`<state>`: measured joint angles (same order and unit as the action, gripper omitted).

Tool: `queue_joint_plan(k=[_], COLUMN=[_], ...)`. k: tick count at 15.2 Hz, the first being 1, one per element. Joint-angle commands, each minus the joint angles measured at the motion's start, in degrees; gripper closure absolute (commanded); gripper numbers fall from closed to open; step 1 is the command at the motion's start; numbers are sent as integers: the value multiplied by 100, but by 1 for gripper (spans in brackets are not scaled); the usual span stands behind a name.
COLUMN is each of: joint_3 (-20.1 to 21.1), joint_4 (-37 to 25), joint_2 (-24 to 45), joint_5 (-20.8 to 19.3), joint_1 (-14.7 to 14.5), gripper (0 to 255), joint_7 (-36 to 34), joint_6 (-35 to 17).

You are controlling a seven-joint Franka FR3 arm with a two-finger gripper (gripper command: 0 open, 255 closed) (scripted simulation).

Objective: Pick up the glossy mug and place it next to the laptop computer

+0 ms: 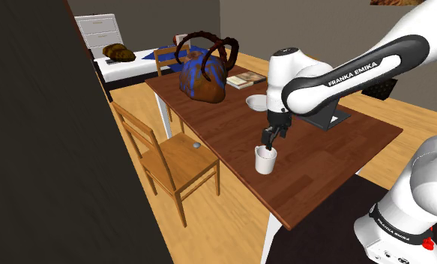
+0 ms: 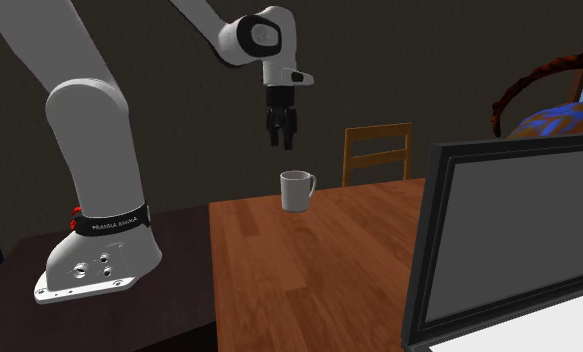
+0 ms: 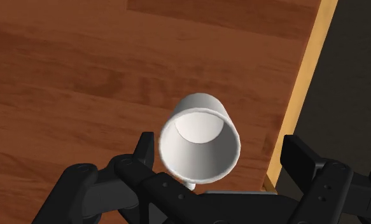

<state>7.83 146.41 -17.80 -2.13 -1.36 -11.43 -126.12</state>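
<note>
- Bare wood of the table [image 1: 231, 150] lies all round the white mug [image 1: 264, 160]; nothing touches the mug.
- The space straight above the mug is taken by the gripper [image 2: 281, 143], which hangs clear of the rim with its fingers spread.
- An open strip of tabletop runs between the mug and the laptop [image 1: 333, 116].
- The laptop's upright screen walls off that side.
- A white bowl [image 1: 256, 102] stands near the laptop.
- The table edge runs near the mug, with a wooden chair [image 1: 172, 161] beyond it.
</note>
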Motion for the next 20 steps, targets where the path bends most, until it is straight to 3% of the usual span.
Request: queue_joint_plan(k=[1,6,14,20], joint_3=[66,189,157,156], joint_4=[-91,-361,-228,-228], joint_2=[483,1561,2069,2069], joint_5=[-31,-201,-413,-413], joint_1=[2,-6,17,17], gripper=[0,0,0,0], joint_7=[-139,-498,-646,-646], joint_6=[-414,-1235,-1863,-1863])
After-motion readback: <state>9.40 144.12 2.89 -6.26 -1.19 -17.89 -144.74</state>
